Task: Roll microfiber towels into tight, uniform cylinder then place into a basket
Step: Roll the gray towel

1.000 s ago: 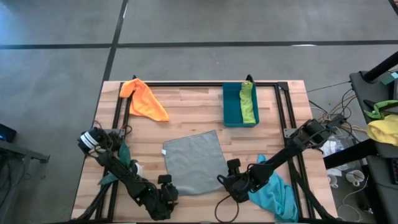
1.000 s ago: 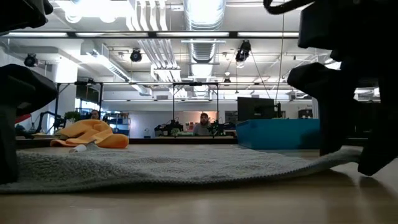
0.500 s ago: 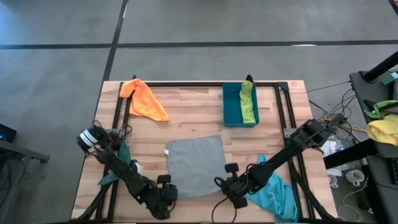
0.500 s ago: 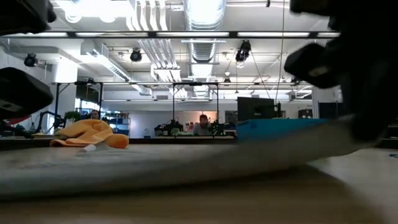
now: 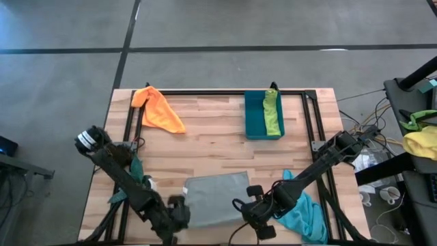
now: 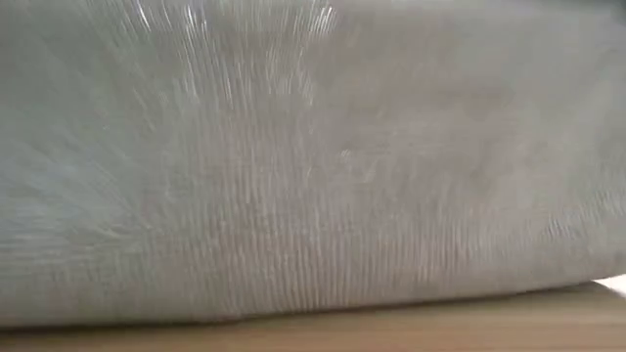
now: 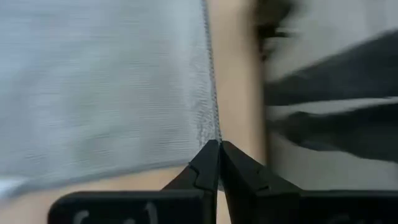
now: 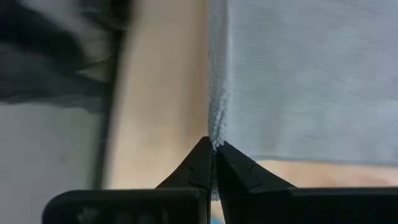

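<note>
A grey towel point(image 5: 215, 198) lies near the table's front edge, held at both near corners. It fills the low view as a grey sheet point(image 6: 313, 156). My left gripper point(image 5: 179, 209) point(image 7: 217, 144) is shut on its near left corner. My right gripper point(image 5: 250, 205) point(image 8: 213, 143) is shut on its near right corner. The teal basket point(image 5: 255, 116) stands at the far right with a lime green towel point(image 5: 273, 113) in it. An orange towel point(image 5: 158, 109) lies at the far left. A turquoise towel point(image 5: 304, 213) lies under my right arm. My left gripper pinches the grey towel's near left corner point(image 7: 212, 127) between its two fingertips, slanting down from the near left. That corner is raised off the table and the cloth runs away from the fingers toward the far side. My right gripper pinches the towel's near right corner point(image 8: 216, 127) between its two fingertips, slanting down from the near right. That corner is raised too, and the towel's far part point(image 5: 218, 179) still lies on the table.
A black frame point(image 5: 205, 91) runs round the wooden tabletop. A dark green cloth point(image 5: 134, 176) lies under my left arm. Bare wood lies between the grey towel and the basket. Yellow and green cloth point(image 5: 422, 140) sits beyond the table's right edge.
Both grippers have taken hold of the grey towel's near corners and risen. The towel's near edge is lifted, and now hangs in front of the low camera. The whole towel has slid toward the table's near edge.
</note>
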You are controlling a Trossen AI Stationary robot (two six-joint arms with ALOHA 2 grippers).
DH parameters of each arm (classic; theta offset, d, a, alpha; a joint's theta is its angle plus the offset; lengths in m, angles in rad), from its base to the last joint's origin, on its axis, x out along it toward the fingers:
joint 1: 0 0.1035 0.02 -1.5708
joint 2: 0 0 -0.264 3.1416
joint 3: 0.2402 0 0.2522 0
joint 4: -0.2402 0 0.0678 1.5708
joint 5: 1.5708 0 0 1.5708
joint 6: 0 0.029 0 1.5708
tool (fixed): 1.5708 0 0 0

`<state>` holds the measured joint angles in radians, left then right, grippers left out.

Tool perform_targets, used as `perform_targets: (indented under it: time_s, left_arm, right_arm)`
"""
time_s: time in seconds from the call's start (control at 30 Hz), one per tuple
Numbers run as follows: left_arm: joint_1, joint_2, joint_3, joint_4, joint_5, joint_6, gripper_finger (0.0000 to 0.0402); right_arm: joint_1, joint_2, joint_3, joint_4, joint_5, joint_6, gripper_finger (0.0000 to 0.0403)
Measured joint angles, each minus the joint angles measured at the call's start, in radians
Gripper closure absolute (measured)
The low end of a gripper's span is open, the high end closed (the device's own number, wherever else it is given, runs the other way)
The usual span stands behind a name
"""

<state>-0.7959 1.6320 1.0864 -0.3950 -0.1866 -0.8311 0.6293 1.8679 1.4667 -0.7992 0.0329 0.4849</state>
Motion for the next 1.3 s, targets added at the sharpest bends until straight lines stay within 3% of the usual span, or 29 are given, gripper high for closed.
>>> perform_targets:
  time_s: [0.17, 0.33, 0.57, 0.93, 1.17, 1.3]
  left_arm:
    - [0.088, -0.08, -0.026, -0.22, -0.102, 0.035, 0.0401]
    - [0.21, -0.134, -0.104, -0.204, -0.098, 0.144, 0.0401]
    - [0.339, -0.119, -0.183, -0.164, 0.01, 0.24, 0.0401]
    - [0.358, -0.113, -0.232, -0.115, 0.042, 0.263, 0.0402]
    - [0.358, -0.114, -0.232, -0.106, -0.006, 0.263, 0.0402]
    - [0.358, -0.114, -0.232, -0.105, -0.044, 0.253, 0.0399]
  right_arm:
    - [-0.066, 0.0, -0.067, -0.013, 0.085, 0.005, 0.0394]
    - [-0.152, 0.0, -0.128, 0.019, 0.092, -0.04, 0.0394]
    - [-0.25, 0.0, -0.17, 0.07, 0.091, -0.148, 0.0394]
    - [-0.309, 0.0, -0.211, 0.109, 0.039, -0.206, 0.0394]
    - [-0.309, 0.0, -0.247, 0.125, 0.065, -0.185, 0.0394]
    - [-0.309, 0.0, -0.254, 0.123, 0.064, -0.172, 0.0371]
